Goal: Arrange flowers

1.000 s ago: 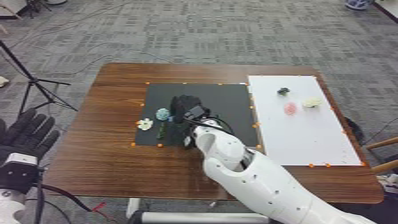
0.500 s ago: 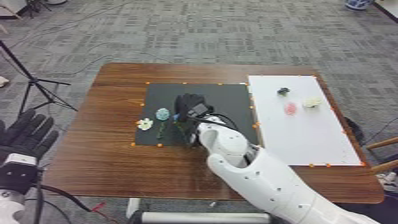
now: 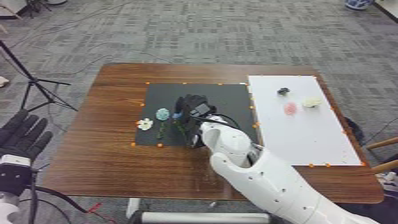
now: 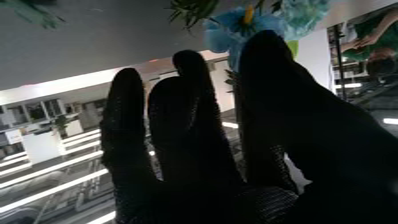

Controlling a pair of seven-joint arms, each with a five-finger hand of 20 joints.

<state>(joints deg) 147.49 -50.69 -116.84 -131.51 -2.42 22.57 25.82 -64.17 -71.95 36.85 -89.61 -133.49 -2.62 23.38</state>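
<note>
Honestly, black-gloved right hand (image 3: 190, 104) looks empty, fingers released; I'd pinch the blue fabric-look flower (image 4: 218, 39) gently by its stem.

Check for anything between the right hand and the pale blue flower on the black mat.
The deeper blue flower is in the way: in the head view it sits between the right hand and the pale blue flower.

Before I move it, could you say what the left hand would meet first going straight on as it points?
From the head view, the left hand would probably meet the tripod first, though depth is unclear.
</note>
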